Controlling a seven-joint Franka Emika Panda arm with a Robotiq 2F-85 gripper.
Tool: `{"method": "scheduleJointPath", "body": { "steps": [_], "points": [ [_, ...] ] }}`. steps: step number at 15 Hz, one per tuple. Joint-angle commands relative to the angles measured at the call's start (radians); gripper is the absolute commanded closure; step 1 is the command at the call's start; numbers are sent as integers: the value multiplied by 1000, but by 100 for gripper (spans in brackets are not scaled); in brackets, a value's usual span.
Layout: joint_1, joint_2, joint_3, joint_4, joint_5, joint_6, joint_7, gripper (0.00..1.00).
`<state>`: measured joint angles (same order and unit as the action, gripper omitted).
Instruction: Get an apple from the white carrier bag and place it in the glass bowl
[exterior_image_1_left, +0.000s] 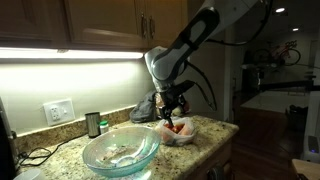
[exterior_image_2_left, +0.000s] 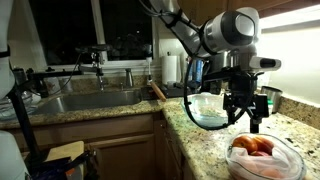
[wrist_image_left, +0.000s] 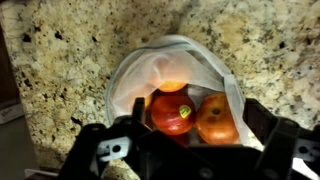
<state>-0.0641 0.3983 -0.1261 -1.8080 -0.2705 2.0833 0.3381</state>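
Fingers: your gripper (exterior_image_2_left: 246, 117) hangs with both fingers (exterior_image_2_left: 254, 124) spread apart and nothing between them, poised just above the bag's mouth.
Bag: the white carrier bag (wrist_image_left: 170, 72) lies slumped on the granite counter (wrist_image_left: 60, 70), its opening gaping wide up at your wrist camera. Easy way in!
Apples: a red apple (wrist_image_left: 172, 112) sits dead centre under the wrist, touching a more orange one (wrist_image_left: 216, 118) beside it; a third, yellowish fruit (wrist_image_left: 172, 86) peeks out deeper in the bag.
Bowl: the glass bowl (exterior_image_1_left: 120, 152) waits on the same counter, apart from the bag, towards the sink (exterior_image_2_left: 90, 100) side. Nothing lies inside it; you just see the counter through the glass.
Step in hand: you're lining up the pick, by my reading. No apple is out yet.
Next move: drop straight down with the jaws straddling the red apple, then squeeze. Mind the orange neighbour pressed against it, and watch the loose plastic, since a finger could snag a fold and drag the whole bag along.
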Motion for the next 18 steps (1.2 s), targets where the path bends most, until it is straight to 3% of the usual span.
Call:
{"method": "scheduleJointPath", "body": {
  "steps": [1, 9, 18],
  "points": [
    [32, -55, -47, -81, -71, 34, 98, 0],
    [35, -47, -61, -108, -157, 150, 145, 0],
    [41, -25, -50, -92, -147, 212, 115, 0]
  ]
}}
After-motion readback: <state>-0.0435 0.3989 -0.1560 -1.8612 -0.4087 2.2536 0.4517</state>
